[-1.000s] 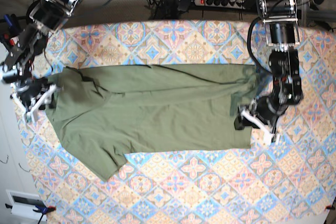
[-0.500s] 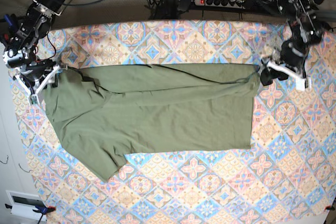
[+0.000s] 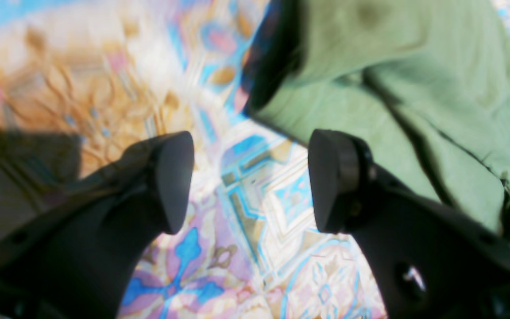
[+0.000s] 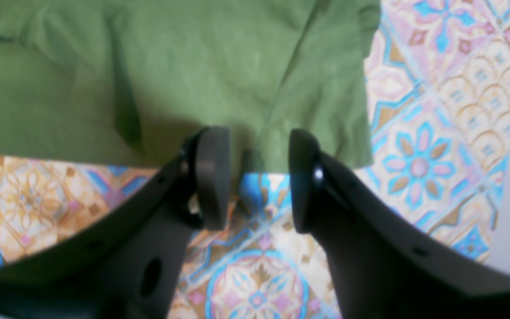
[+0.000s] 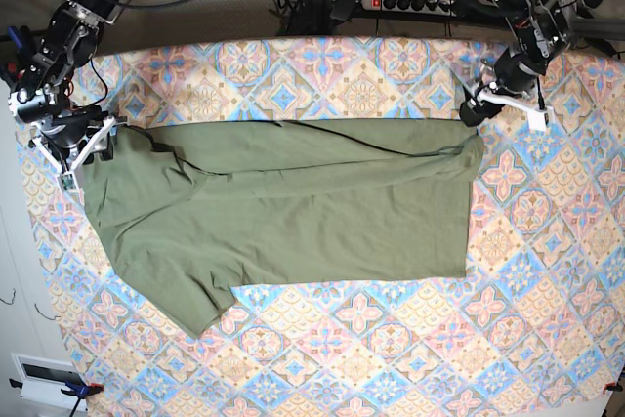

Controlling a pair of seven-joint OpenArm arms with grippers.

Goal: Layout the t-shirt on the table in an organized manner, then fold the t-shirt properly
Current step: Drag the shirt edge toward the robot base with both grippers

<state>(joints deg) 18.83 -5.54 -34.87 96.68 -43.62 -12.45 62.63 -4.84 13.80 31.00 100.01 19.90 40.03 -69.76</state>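
Both black grippers hovered at the far corners of the plain olive-green short-sleeved cotton t-shirt point(image 5: 283, 212), which lay spread flat, folded lengthwise, across the middle of the wide table point(image 5: 391, 339) covered in pastel pink, blue and cream diamond tiles. The left gripper point(image 5: 508, 104) sat just off the shirt's far corner on the base view's right; in its wrist view point(image 3: 250, 181) its two dark fingers point(image 3: 173, 177) stood spread wide with only patterned cloth between them, and the green fabric point(image 3: 414, 88) lay beside and beyond the finger nearer the shirt, a rumpled fold bunched at the picture's edge. Whether that finger touched the fabric could not be told. The right gripper point(image 5: 83, 148) sat at the shirt's opposite far corner, by the sleeve. In its wrist view point(image 4: 255, 177) the fingers point(image 4: 213, 177) were parted about halfway, pinching nothing, their tips right at the shirt's edge point(image 4: 171, 79), with tiled tablecloth point(image 4: 259, 266) showing in the gap. One sleeve of the shirt stuck out toward the table's near edge, and a long crease ran across the shirt toward the corner by the left gripper.
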